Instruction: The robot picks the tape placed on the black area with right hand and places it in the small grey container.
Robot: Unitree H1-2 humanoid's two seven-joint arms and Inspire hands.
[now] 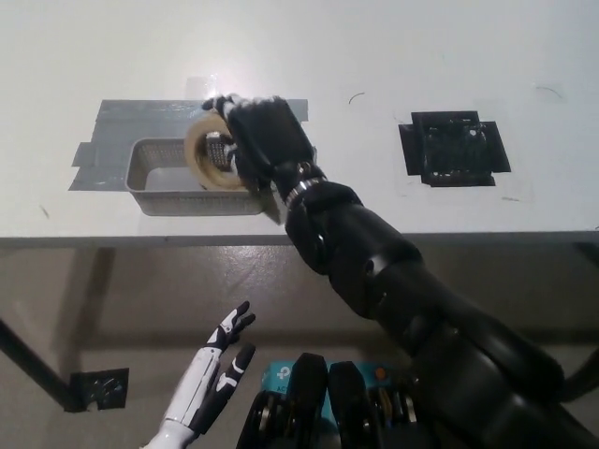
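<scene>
My black right hand (260, 142) is shut on a tan roll of tape (208, 154) and holds it over the right half of the small grey mesh container (159, 178). The roll stands on edge, tilted, low against the container's inside; whether it touches the bottom is hidden. The container sits on a grey taped patch (122, 126) at the table's left. The black area (456, 148) at the table's right has nothing on it. My white left hand (211, 377) hangs open below the table edge at the lower left.
The white table's front edge (140, 240) runs across the picture just below the container. A black table leg with a taped floor marker (98, 388) shows at the lower left.
</scene>
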